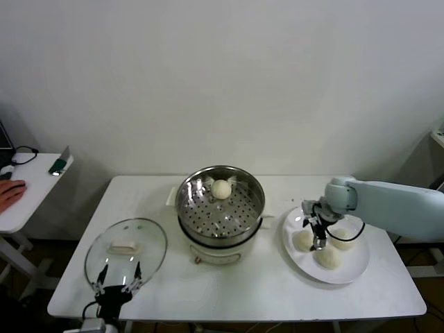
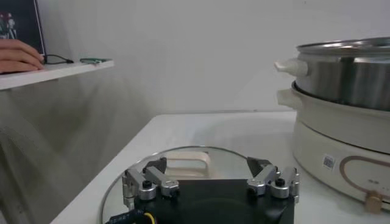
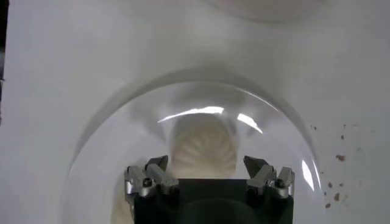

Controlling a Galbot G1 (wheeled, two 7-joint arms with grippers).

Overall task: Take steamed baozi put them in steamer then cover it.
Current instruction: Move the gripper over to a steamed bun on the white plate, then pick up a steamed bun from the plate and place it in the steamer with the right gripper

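The steel steamer (image 1: 220,208) stands mid-table on its cream pot base (image 1: 216,251), with one steamed baozi (image 1: 221,189) inside at the far side. Three more baozi (image 1: 327,257) lie on the white plate (image 1: 352,269) to its right. My right gripper (image 1: 316,234) hangs open low over that plate. In the right wrist view a baozi (image 3: 204,146) sits between and just past the spread fingertips (image 3: 159,164), untouched. The glass cover (image 1: 126,246) lies flat at front left, and my left gripper (image 1: 118,279) waits open at its near edge. The left wrist view shows the cover's cream handle (image 2: 187,163).
A side table (image 1: 31,187) stands at far left with a person's hand (image 1: 10,191) and small items on it. In the left wrist view the steamer (image 2: 347,67) rises to one side of the cover. Crumbs (image 3: 338,158) dot the tabletop beside the plate.
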